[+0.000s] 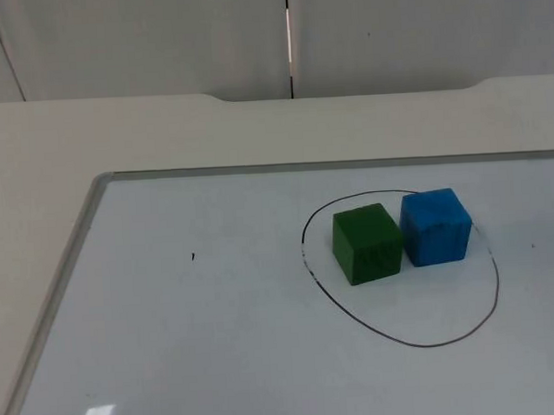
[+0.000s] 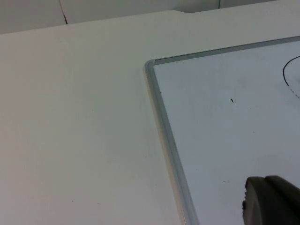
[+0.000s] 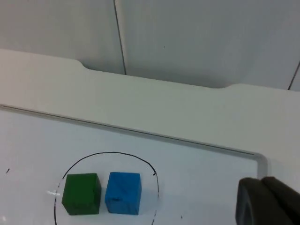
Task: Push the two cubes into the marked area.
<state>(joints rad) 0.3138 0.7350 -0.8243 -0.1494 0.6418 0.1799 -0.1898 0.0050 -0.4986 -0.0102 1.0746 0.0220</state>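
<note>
a glossy, metal-framed whiteboard is lying on the matte white table below the grey partition wall, the green cube and blue cube sitting touching inside the hand-drawn black oval; both my grippers' jaws are shut.

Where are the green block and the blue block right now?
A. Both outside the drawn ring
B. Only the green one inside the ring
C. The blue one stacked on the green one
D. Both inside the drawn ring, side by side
D: the green block and blue block sit side by side inside the drawn ring on the whiteboard.
</note>
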